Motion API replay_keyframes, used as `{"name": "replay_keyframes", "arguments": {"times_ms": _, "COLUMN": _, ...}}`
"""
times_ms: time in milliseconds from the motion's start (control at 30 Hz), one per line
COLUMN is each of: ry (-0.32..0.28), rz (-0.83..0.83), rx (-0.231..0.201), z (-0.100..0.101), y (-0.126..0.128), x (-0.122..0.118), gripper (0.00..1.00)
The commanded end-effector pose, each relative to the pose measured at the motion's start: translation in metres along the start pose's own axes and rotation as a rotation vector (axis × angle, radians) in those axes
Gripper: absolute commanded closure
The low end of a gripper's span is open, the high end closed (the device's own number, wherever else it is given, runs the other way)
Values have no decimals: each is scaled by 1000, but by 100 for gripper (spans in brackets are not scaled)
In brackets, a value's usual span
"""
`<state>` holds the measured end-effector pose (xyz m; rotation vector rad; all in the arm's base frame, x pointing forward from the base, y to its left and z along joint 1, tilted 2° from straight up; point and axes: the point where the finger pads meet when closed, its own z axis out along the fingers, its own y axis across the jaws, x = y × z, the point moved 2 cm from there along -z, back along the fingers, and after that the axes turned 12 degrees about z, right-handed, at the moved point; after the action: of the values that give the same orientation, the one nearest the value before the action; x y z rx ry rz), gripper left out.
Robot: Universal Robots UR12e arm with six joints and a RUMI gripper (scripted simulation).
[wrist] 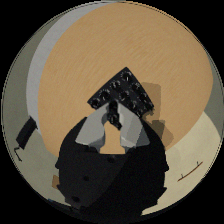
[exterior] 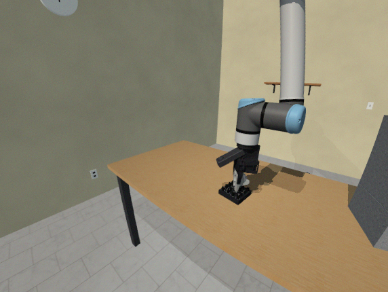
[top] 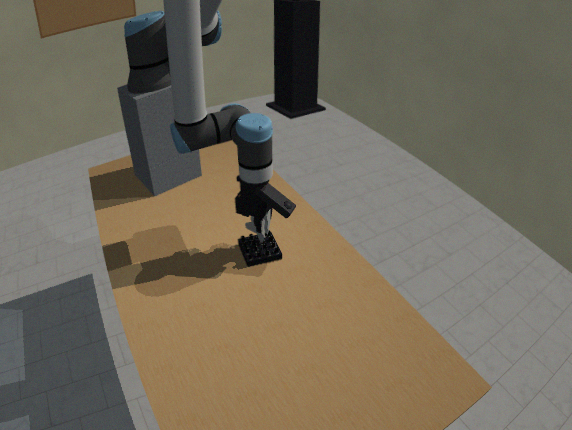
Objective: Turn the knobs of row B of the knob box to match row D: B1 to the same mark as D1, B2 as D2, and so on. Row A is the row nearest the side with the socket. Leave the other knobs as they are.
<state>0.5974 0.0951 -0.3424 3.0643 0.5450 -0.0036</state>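
Note:
The black knob box (top: 260, 250) (exterior: 235, 195) (wrist: 129, 91) lies flat on the wooden table (top: 250, 350) (exterior: 169, 163) (wrist: 100, 50), with rows of small black knobs on top. My gripper (top: 263, 232) (exterior: 237, 185) (wrist: 113, 103) points straight down onto the box. In the wrist view its two grey fingers stand close together around one knob near the box's near edge. I cannot tell which row this knob belongs to, and the knob marks are too small to read. The socket side is not visible.
The arm's grey pedestal (top: 150, 145) (exterior: 373, 200) stands at the far end of the table. A black column (top: 296, 55) stands on the floor beyond the table. The table's front edge drops to a tiled floor (exterior: 85, 254).

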Motion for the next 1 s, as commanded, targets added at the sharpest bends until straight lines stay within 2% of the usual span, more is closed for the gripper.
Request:
{"name": "replay_keyframes", "arguments": {"times_ms": 0, "ry": 1, "rz": 0, "rx": 0, "z": 0, "y": 0, "x": 0, "gripper": 96}}
{"name": "replay_keyframes", "arguments": {"times_ms": 967, "ry": 1, "rz": 43, "rx": 0, "z": 0, "y": 0, "x": 0, "gripper": 96}}
